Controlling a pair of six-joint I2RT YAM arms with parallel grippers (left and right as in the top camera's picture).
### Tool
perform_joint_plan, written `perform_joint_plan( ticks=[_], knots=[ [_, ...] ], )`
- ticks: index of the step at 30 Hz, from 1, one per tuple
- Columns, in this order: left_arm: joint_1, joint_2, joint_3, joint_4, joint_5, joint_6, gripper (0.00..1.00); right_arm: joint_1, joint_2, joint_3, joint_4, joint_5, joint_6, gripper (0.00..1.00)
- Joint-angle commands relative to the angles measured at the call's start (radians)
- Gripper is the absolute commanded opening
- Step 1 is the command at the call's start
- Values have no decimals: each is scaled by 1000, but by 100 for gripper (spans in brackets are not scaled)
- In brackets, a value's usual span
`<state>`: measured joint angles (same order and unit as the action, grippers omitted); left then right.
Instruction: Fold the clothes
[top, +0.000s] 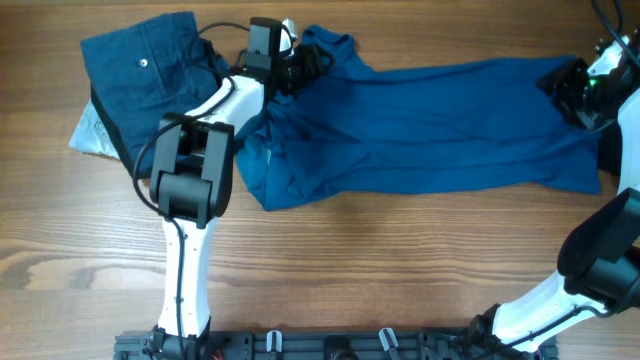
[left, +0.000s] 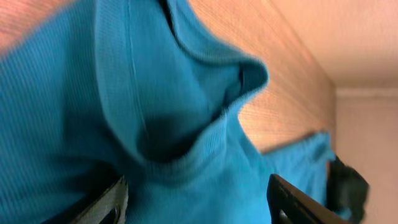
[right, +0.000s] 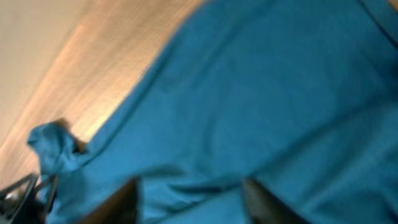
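Blue shirt (top: 430, 125) lying on the table — trousers (top: 145, 75) beside.

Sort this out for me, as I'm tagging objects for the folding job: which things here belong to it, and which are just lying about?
Job:
blue shirt, lying on the table
dark folded trousers
left gripper
right gripper

Lying about:
pale grey item under the trousers; cannot tell what it is

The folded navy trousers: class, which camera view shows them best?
The overhead view. The navy trousers lie folded at the table's far left, pale button visible, beside the blue shirt. Both wrist views are filled by the shirt and show no trousers.
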<state>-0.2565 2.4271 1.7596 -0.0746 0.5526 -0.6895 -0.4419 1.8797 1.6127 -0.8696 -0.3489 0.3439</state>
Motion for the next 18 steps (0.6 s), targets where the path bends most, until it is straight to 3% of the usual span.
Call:
perform_joint_plan(
  ticks=[1, 2, 3, 5, 7, 11, 15, 18],
  knots=[
    [44, -166, 68, -157, 71, 139, 72, -38, 13, 19, -98, 214, 137, 43],
    [52, -215, 85, -241, 48, 187, 75, -52, 14, 14, -124, 230, 139, 64],
    [57, -254, 97, -314, 25, 226, 77, -74, 19, 9, -153, 242, 137, 75],
    [64, -337, 107, -452, -31, 291, 82, -115, 33, -2, -190, 266, 137, 84],
    [69, -447, 107, -634, -102, 362, 88, -178, 64, -31, -206, 267, 137, 80],
    [69, -541, 107, -921, -198, 381, 89, -269, 114, -99, -205, 256, 134, 63],
    [69, -529, 91, -1202, -248, 383, 78, -312, 151, -165, -128, 244, 128, 53],
    [61, -521, 0, -1258, -244, 367, 75, -315, 161, -219, 0, 187, 130, 48]
  ],
)
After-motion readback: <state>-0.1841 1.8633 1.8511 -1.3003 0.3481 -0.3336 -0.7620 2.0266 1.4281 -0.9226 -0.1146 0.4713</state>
